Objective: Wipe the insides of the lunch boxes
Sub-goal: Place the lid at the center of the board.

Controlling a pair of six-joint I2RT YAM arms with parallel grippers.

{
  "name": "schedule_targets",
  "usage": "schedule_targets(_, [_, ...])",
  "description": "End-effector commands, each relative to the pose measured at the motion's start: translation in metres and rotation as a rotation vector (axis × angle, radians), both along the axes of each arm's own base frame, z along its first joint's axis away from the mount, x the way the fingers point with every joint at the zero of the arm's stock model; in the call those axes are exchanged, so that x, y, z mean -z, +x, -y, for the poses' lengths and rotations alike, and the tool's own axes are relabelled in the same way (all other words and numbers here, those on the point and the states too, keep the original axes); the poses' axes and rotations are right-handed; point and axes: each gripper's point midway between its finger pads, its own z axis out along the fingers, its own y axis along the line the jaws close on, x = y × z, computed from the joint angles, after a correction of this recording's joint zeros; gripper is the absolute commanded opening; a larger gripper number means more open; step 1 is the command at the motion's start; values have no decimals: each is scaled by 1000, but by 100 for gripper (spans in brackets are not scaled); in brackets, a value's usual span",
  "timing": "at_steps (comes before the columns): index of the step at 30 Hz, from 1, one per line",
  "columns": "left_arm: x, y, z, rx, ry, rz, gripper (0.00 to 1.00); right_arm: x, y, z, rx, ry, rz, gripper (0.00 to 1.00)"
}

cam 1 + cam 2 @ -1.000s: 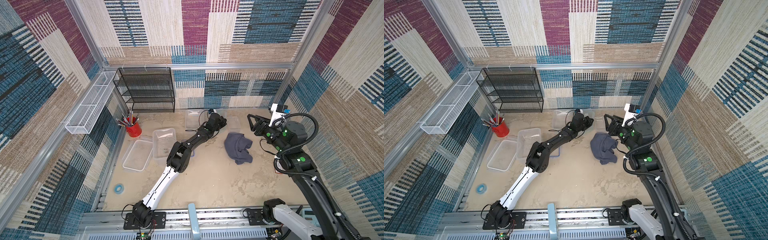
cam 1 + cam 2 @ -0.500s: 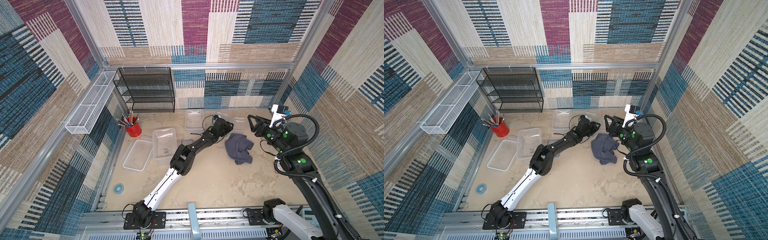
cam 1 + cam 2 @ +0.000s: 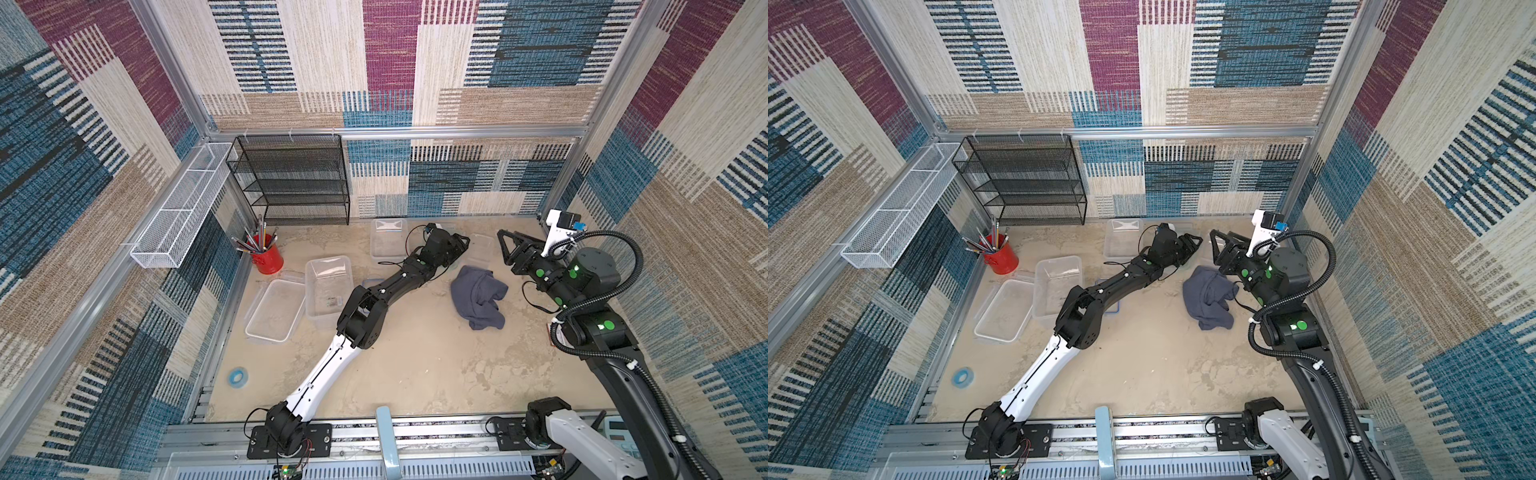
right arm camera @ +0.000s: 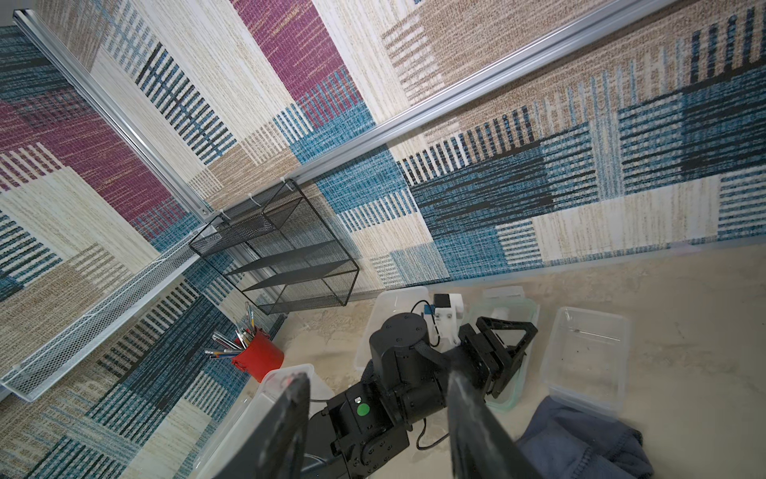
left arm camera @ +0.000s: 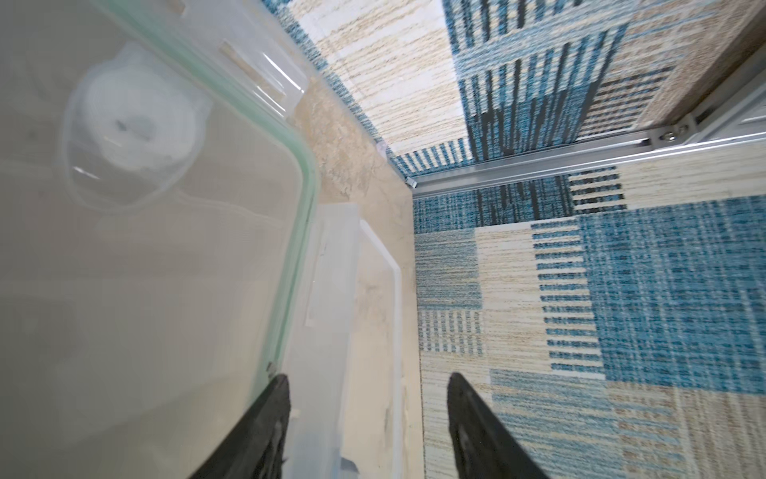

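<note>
Three translucent lunch boxes stand open: a large one [image 3: 327,286] at left-centre, one [image 3: 388,237] by the back wall, and a small one [image 3: 482,249] [image 4: 586,361] at back right. A green-rimmed lid [image 5: 145,249] [image 4: 510,398] lies flat under my left gripper [image 3: 461,243] [image 5: 367,381], which hangs open and empty just over the lid's edge, beside the small box [image 5: 373,331]. My right gripper [image 3: 505,245] [image 4: 378,375] hovers open and empty above the table, right of the small box. A grey-blue cloth [image 3: 478,301] [image 3: 1208,297] lies crumpled between both arms.
A whitish lid [image 3: 274,309] lies left of the large box. A red cup of pencils [image 3: 266,255], a black mesh shelf [image 3: 291,183] and a white wire basket [image 3: 183,208] line the back left. A blue tape roll [image 3: 237,377] sits front left. A blue-rimmed lid [image 3: 365,283] peeks from under the left arm.
My left gripper has moved slightly right over the green-rimmed lid, and opened from shut. The right arm has barely moved.
</note>
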Motion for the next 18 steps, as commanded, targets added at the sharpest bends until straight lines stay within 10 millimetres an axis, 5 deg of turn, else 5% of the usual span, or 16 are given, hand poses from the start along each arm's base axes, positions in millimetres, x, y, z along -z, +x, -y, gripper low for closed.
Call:
schedule_targets(1, [-75,-3,-1,27,-100,101,63,-6,1,-2,-12,18,19,55])
schedule_targets(7, [-89,-12,-7,59,-84,32,64,2,3,-4,-22,16,-17,56])
schedule_targets(18, [-25,-16,-22,38,93,-99,58,3,-9,-3,-28,28,-25,57])
